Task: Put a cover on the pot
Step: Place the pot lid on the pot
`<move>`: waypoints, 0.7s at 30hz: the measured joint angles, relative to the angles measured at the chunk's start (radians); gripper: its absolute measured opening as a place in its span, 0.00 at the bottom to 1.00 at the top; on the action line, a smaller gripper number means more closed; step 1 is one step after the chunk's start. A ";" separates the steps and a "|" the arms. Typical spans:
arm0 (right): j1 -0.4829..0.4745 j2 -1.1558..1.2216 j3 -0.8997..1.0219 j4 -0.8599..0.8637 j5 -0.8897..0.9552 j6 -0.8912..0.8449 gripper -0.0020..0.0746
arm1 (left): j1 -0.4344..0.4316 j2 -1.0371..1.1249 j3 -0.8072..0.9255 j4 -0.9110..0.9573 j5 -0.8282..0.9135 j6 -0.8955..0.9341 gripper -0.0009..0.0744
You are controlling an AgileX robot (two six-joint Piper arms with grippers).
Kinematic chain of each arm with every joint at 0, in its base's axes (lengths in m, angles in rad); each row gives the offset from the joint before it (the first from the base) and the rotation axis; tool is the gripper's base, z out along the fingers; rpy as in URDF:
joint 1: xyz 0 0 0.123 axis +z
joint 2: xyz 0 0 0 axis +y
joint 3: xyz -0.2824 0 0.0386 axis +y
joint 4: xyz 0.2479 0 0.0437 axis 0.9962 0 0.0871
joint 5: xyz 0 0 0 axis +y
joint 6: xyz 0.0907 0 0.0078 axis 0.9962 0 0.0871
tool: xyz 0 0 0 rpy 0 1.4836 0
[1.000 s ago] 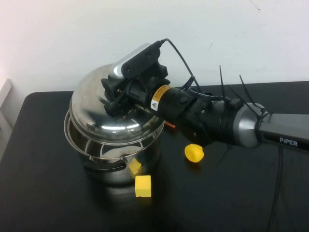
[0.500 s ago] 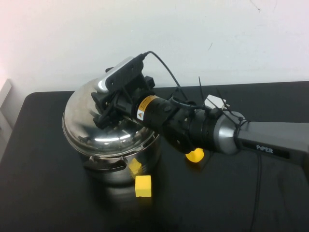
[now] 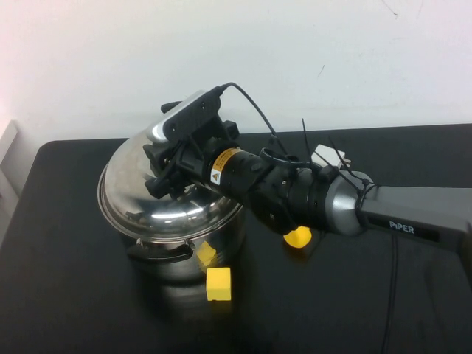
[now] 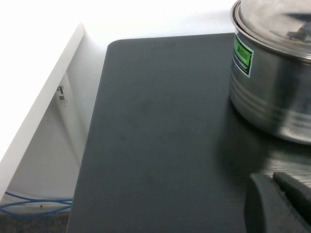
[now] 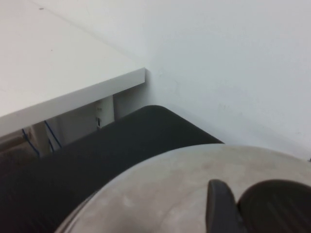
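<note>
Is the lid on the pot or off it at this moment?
On: the lid covers the pot, its rim at the pot's; full seating unclear. The right pincer is at its top.

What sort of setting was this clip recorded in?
Probably a lab or test bench, not a kitchen: a black table against a bare white wall, loose yellow blocks by the pot, the right gripper on its lid, left gripper parked.

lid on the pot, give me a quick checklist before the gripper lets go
1. Lid over the pot: ok.
2. Lid seated flat on the rim all round: cannot tell; the far side is hidden.
3. Right gripper at the lid's top: ok.
4. Its hold on the knob: cannot tell.
5. Yellow cube outside the pot, on the table: ok.
6. Left gripper raised, well short of the pot, apart from it: ok.
</note>
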 joint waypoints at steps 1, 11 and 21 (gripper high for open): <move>0.000 0.000 0.000 0.000 0.000 -0.011 0.47 | 0.000 0.000 0.000 0.000 0.000 0.000 0.01; 0.000 0.009 0.000 0.001 -0.015 -0.036 0.47 | 0.000 0.000 0.000 0.000 0.000 -0.002 0.01; -0.002 0.020 -0.002 0.015 -0.027 -0.026 0.47 | 0.000 0.000 0.000 0.000 0.000 -0.002 0.01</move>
